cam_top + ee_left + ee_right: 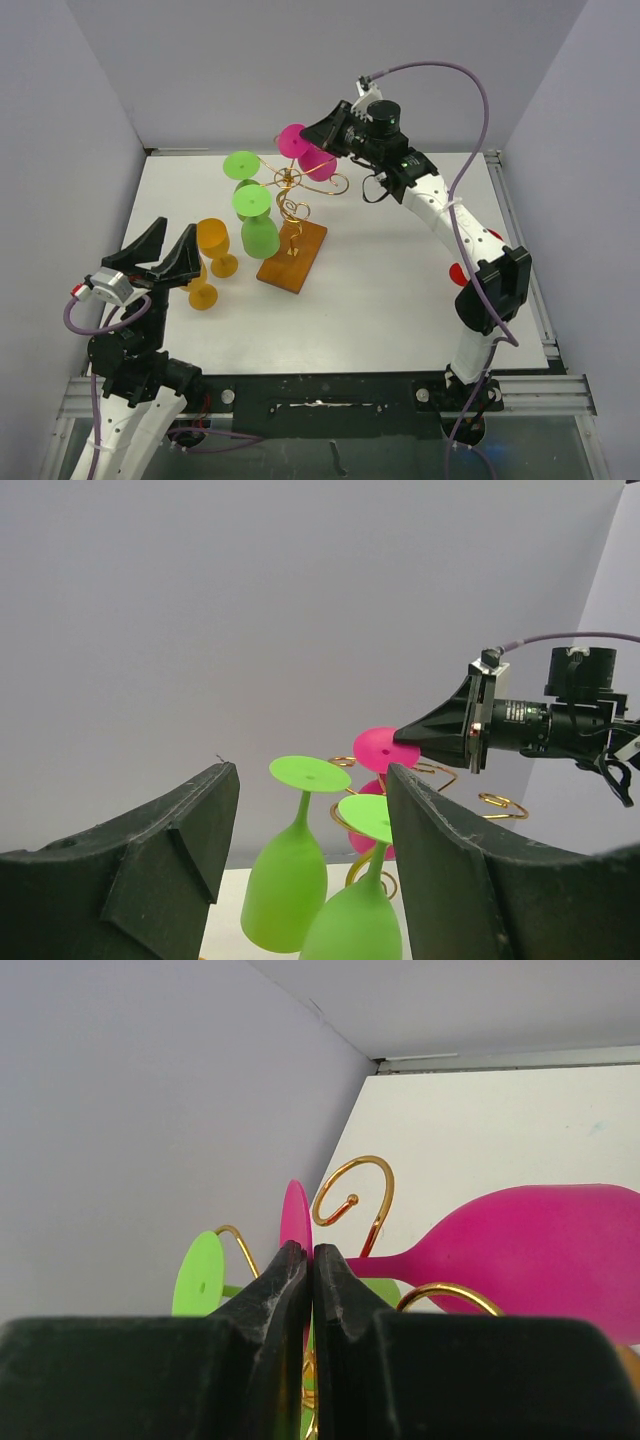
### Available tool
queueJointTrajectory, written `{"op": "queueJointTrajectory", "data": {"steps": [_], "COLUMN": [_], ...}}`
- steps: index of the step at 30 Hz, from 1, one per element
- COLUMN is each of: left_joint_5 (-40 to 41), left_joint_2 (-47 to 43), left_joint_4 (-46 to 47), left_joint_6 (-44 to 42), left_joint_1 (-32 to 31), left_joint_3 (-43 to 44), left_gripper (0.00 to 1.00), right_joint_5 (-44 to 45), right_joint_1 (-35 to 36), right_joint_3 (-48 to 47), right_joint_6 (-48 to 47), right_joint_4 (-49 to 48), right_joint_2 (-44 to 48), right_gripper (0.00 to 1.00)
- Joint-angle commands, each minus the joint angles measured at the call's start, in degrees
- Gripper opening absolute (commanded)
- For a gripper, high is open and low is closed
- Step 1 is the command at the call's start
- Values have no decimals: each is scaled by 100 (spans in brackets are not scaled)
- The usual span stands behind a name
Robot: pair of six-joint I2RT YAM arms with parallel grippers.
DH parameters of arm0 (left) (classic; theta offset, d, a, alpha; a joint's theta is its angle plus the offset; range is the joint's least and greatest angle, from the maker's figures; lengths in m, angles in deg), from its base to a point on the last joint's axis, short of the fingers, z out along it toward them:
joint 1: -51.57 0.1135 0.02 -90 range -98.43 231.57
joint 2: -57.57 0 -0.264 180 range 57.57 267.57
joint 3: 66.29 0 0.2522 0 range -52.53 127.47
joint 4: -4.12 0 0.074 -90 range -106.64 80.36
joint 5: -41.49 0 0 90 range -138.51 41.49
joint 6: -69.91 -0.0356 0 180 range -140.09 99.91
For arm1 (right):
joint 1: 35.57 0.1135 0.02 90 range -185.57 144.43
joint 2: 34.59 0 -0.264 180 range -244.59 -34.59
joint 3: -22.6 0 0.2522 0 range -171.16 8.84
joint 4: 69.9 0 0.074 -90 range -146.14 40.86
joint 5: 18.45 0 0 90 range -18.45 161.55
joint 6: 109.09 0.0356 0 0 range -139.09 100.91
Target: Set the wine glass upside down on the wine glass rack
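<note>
The gold wire wine glass rack (290, 185) stands on its brown wooden base (292, 257) mid-table. A pink wine glass (318, 163) hangs upside down at the rack's back right, foot (292, 140) on top. My right gripper (322, 135) is shut on the rim of that pink foot (295, 1220); the pink bowl (540, 1250) lies to the right of a gold scroll (355, 1185). My left gripper (165, 255) is open and empty at the table's left. In its wrist view, the gripper (310, 860) frames the rack.
Two green glasses (258, 235) (243, 170) hang upside down on the rack's left arms and also show in the left wrist view (285, 880). Two orange glasses (213, 245) (200, 292) stand on the table beside my left gripper. Grey walls close in the back and sides.
</note>
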Motion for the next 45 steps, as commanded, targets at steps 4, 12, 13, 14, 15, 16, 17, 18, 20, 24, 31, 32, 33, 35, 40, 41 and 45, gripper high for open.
{"op": "queueJointTrajectory", "data": {"steps": [4, 12, 13, 14, 15, 16, 17, 18, 20, 24, 31, 32, 33, 35, 40, 41, 45], "left_joint_5": [83, 282, 234, 207, 186, 165, 128, 96, 71, 79, 78, 71, 70, 70, 53, 48, 39], "left_joint_2": [7, 152, 164, 187, 199, 202, 197, 189, 172, 168, 144, 141, 153, 158, 159, 165, 175], "left_joint_4": [126, 182, 199, 219, 215, 212, 210, 196, 198, 180, 155, 162, 162, 154, 156, 155, 154], "left_joint_6": [146, 282, 274, 269, 281, 312, 327, 336, 347, 339, 339, 339, 339, 347, 356, 357, 357], "left_joint_1": [38, 168, 206, 246, 263, 275, 284, 284, 285, 279, 279, 281, 281, 285, 284, 283, 285], "left_joint_3": [95, 101, 99, 95, 84, 70, 58, 44, 16, 33, 29, 29, 33, 28, 29, 28, 24], "left_gripper": [58, 58, 58, 58, 58, 58, 58, 58, 58, 58, 58, 58, 58, 58, 58, 58, 58], "right_joint_5": [105, 134, 167, 175, 175, 193, 228, 293, 416, 609, 878, 912, 934, 1030, 1434, 1488, 1646], "right_joint_1": [86, 171, 184, 194, 220, 264, 311, 352, 411, 428, 404, 402, 396, 370, 310, 287, 198], "right_joint_3": [-65, -112, -20, 117, 238, 295, 302, 293, 325, 548, 769, 798, 825, 879, 1034, 1045, 1016], "right_joint_6": [220, 286, 282, 290, 285, 240, 170, 94, 10, -7, -26, -29, -34, -23, -77, -100, -172], "right_joint_4": [95, 400, 370, 283, 221, 202, 249, 296, 363, 392, 318, 305, 296, 307, 297, 280, 183], "right_joint_2": [595, 541, 592, 653, 715, 763, 798, 829, 909, 1106, 1364, 1393, 1428, 1474, 1620, 1627, 1586], "right_gripper": [0, 0, 0, 0, 0, 0, 0, 0, 0, 0, 0, 0, 0, 0, 0, 0, 0]}}
